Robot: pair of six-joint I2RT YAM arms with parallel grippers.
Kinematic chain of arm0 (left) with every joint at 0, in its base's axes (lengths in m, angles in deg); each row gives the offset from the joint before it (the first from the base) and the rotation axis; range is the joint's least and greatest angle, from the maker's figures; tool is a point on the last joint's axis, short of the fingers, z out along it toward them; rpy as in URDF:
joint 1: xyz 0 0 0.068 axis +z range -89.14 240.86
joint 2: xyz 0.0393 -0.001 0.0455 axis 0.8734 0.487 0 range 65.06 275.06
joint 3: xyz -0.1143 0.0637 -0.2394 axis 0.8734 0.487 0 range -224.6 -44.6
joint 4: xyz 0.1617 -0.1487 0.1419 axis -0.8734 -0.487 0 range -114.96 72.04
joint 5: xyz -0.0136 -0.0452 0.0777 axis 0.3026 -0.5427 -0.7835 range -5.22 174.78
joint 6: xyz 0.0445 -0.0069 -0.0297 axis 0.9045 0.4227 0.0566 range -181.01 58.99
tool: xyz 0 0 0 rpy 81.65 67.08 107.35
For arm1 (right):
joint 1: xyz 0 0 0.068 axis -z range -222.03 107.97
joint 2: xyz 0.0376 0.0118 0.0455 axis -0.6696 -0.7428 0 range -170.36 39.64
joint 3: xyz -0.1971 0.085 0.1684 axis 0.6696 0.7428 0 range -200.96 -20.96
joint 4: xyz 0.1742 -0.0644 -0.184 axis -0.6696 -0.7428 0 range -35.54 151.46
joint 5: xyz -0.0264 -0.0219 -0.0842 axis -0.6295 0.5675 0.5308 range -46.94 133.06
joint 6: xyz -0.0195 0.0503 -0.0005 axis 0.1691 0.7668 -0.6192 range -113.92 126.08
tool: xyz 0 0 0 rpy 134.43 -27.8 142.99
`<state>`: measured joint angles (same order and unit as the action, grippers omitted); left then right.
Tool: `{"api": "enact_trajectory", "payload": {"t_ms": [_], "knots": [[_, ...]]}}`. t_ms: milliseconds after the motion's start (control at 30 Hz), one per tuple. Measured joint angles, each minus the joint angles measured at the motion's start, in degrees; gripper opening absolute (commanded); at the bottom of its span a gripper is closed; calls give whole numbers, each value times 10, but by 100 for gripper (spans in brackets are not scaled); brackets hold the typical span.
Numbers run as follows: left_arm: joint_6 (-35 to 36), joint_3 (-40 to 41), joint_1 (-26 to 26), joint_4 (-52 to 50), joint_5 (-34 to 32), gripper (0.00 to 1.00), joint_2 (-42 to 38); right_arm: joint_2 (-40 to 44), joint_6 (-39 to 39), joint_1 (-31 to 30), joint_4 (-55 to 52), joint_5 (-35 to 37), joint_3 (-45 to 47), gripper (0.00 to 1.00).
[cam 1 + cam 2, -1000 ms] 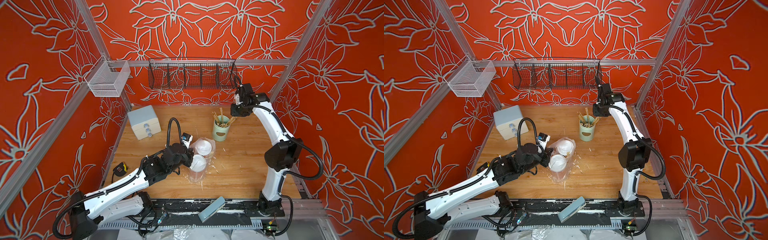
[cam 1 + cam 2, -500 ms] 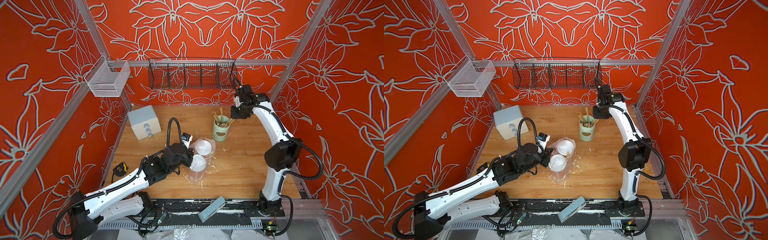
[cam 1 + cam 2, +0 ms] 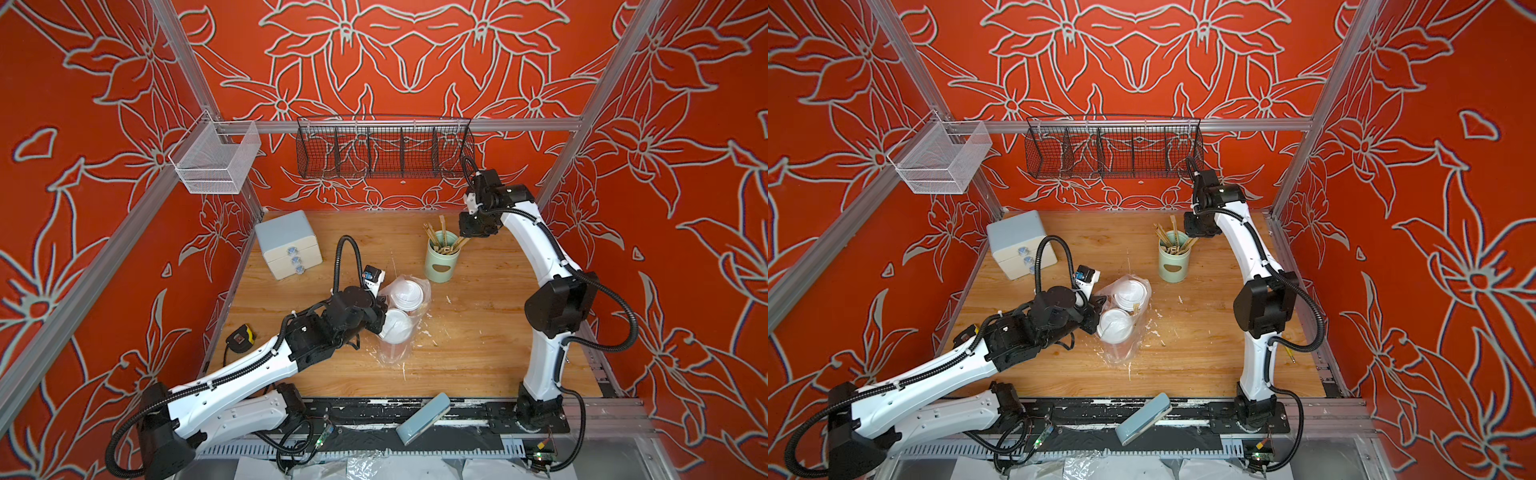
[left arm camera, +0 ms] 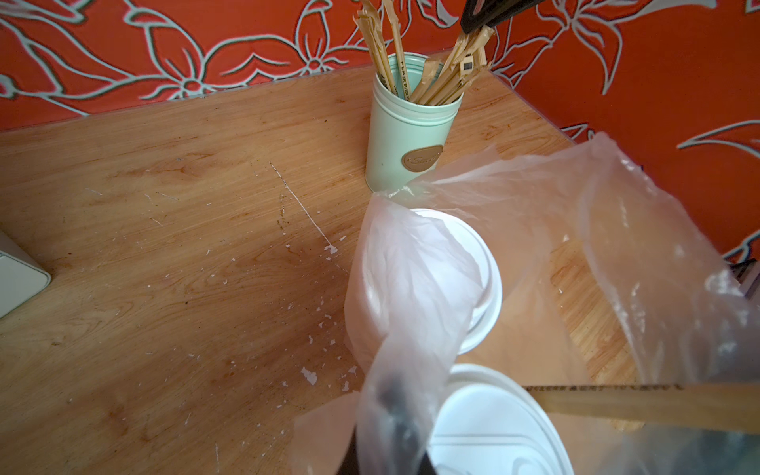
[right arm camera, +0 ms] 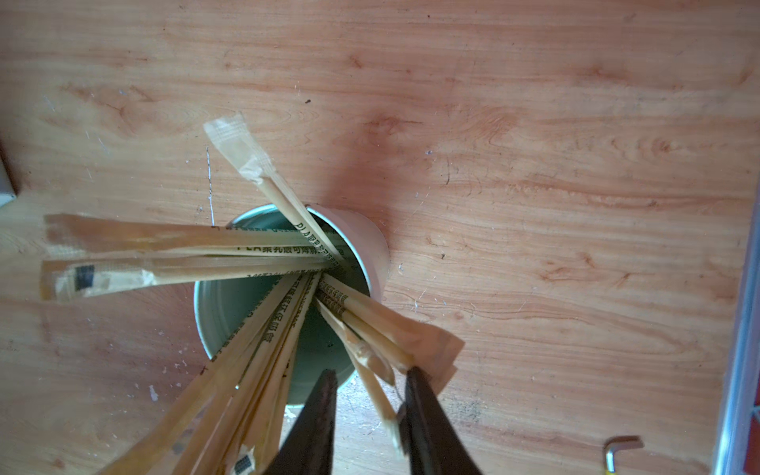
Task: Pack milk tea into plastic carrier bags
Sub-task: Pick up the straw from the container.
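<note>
Two milk tea cups with white dome lids (image 3: 407, 293) (image 3: 397, 324) stand side by side in the middle of the table, inside the transparent plastic carrier bag (image 3: 392, 353); both top views show them. My left gripper (image 3: 380, 320) is shut on the bag's edge next to the nearer cup. In the left wrist view the film (image 4: 514, 214) drapes over my left gripper (image 4: 390, 411), and a wrapped straw (image 4: 617, 405) lies across the nearer lid (image 4: 485, 427). My right gripper (image 5: 370, 378) hangs open over the mint-green cylinder (image 5: 246, 304), with one wrapped straw end between its fingers.
The mint-green cylinder (image 3: 441, 264) stands behind the cups. A pale drawer box (image 3: 286, 245) sits at the back left and a tape measure (image 3: 241, 336) by the left edge. A blue-grey block (image 3: 424, 417) rests on the front rail. Wire baskets (image 3: 384, 149) hang on the back wall. A hex key (image 5: 617, 450) lies near the right edge.
My right gripper's jaws have narrowed over the straws in the cylinder. The left arm, the cups and the bag have not visibly moved.
</note>
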<state>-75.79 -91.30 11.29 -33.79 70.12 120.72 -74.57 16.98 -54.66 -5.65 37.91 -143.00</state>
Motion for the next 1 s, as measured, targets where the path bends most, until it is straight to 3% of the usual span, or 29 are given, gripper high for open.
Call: {"api": "enact_trajectory", "payload": {"t_ms": [167, 267, 367, 1000], "knots": [[0, 0, 0, 0, -3, 0, 0, -3, -1, 0, -2, 0, -9, 20], [0, 0, 0, 0, -3, 0, 0, -9, -1, 0, -4, 0, -23, 6], [0, 0, 0, 0, -5, 0, 0, -15, -2, 0, -6, 0, -31, 0], [0, 8, 0, -6, -8, 0, -2, -17, -3, -2, -12, -20, -39, 0]]}}
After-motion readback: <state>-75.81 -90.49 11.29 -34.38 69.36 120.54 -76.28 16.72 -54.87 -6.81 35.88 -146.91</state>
